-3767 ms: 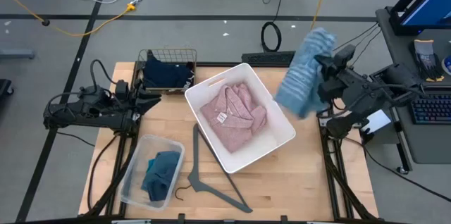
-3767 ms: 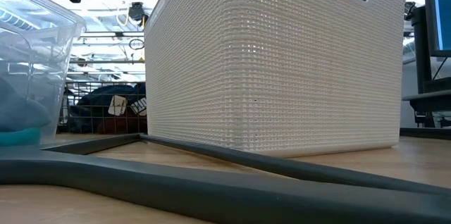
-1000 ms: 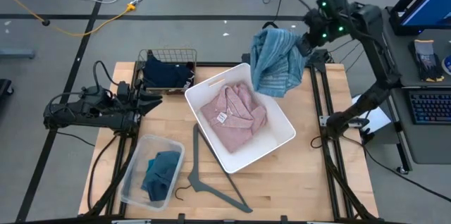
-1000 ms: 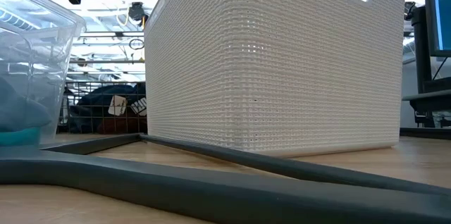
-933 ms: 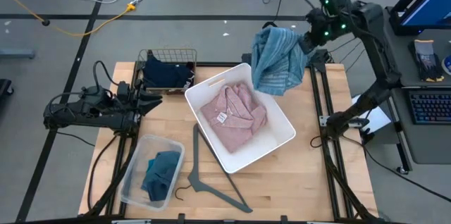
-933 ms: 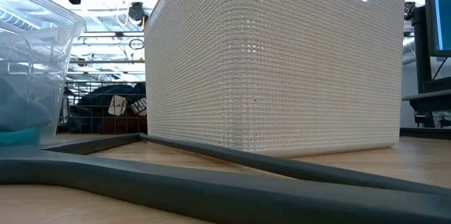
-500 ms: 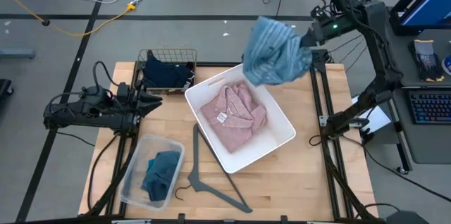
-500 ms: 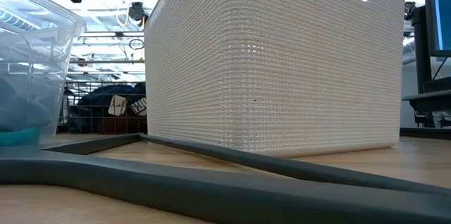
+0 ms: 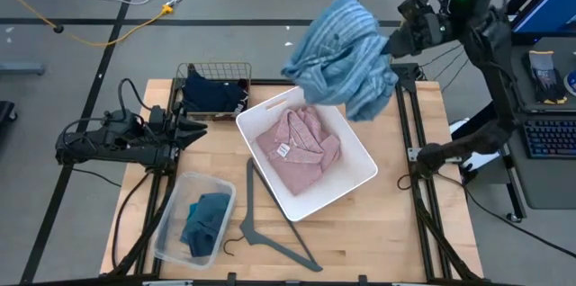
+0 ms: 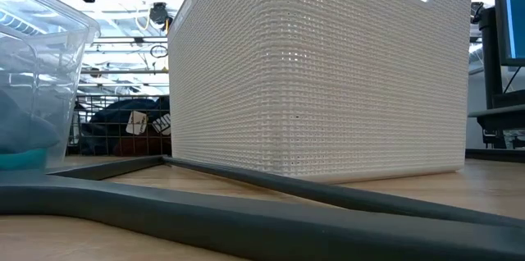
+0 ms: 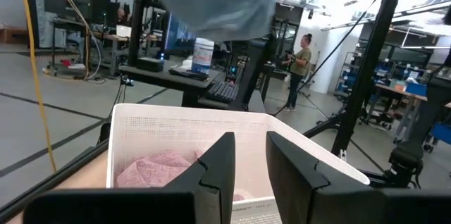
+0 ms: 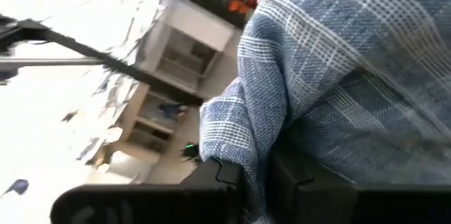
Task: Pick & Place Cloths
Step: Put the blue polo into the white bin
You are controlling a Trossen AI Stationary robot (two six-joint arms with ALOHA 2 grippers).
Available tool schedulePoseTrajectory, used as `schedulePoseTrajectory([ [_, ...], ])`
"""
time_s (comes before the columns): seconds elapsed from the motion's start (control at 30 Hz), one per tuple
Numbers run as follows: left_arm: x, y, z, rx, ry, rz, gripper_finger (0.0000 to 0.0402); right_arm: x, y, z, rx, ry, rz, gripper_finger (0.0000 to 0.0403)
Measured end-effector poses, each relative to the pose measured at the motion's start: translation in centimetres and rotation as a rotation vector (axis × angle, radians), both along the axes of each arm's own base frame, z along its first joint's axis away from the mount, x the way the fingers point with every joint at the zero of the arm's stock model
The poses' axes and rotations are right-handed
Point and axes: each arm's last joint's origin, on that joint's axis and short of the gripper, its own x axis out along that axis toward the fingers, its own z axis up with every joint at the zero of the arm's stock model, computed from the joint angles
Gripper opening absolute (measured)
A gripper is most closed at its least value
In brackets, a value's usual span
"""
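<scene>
Right end effector [image 12: 255,171] grips blue striped shirt [image 9: 346,54]; low view misses it.

We are looking down on a light wooden table [image 9: 378,223]. A white woven basket [image 9: 358,181] is sitting askew near its middle. A clear plastic bin [image 9: 168,226] is resting at the near left corner, and a wire basket [image 9: 214,74] is standing at the far left edge. A grey plastic hanger [image 9: 270,232] is lying flat between the bin and the white basket, just beside both.
</scene>
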Motion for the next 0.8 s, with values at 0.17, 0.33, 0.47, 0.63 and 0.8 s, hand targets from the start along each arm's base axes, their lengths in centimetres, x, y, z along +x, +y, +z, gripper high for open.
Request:
schedulePoseTrajectory([
  [0.17,0.0,0.0,0.0,0.0,0.0,0.0,0.0081,1.5,2.9,0.5,0.034,-0.006,0.047,0.0019],
  [0.33,0.0,0.0,0.0,0.001,0.0,0.0,0.0081,3.7,4.9,-0.8,0.069,0.095,0.068,0.0019],
  [0.47,0.0,0.0,0.0,0.001,0.0,0.0,0.0081,6.1,5.8,-2.1,0.08,0.189,0.079,0.0019],
  [0.63,0.0,0.0,0.0,0.001,0.0,0.0,0.0081,9.4,6.0,-4.1,0.093,0.293,0.102,0.0019],
  [0.8,0.0,0.0,0.0,0.001,0.0,-0.01,0.0081,12.0,5.4,-7.7,0.175,0.435,0.108,0.0019],
])
